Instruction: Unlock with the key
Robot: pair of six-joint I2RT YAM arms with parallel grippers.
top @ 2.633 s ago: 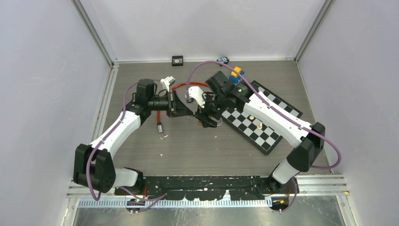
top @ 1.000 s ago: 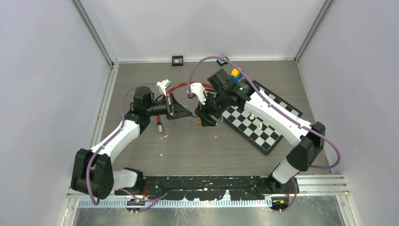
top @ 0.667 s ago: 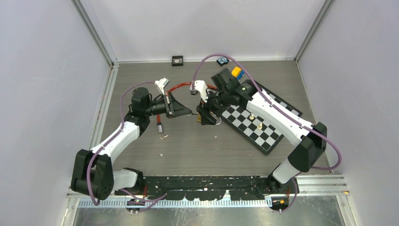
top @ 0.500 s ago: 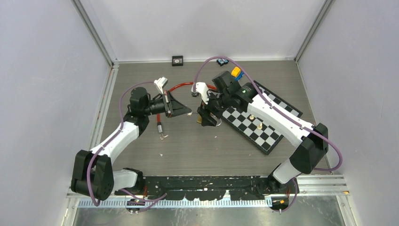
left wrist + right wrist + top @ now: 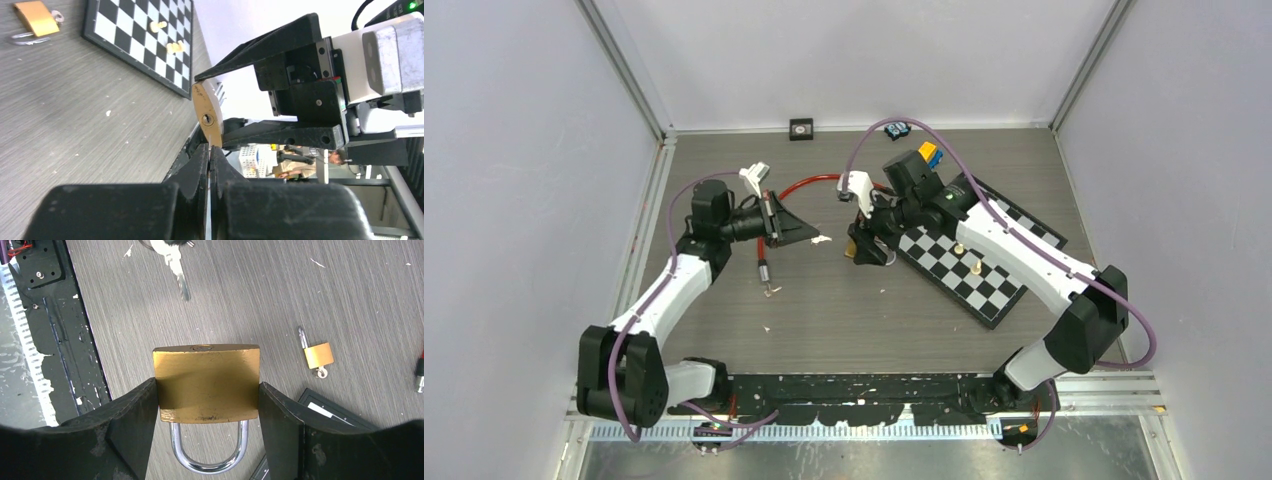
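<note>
Brass padlock [image 5: 206,380] clamped in right claw [image 5: 207,392]; left claw [image 5: 209,154] pinches key [image 5: 176,264]; small padlock [image 5: 318,355], chessboard [image 5: 945,262] nearby.

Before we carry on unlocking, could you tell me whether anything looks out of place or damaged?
A small second padlock lies flat on the table near a corner of the chessboard. The black strip at the table's near edge is chipped.

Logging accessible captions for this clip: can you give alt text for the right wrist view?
The right gripper clamps a large brass padlock by its sides, shackle toward the camera. A silver key points at its far keyhole end, not yet inserted; a small brass padlock lies on the table to its right.
</note>
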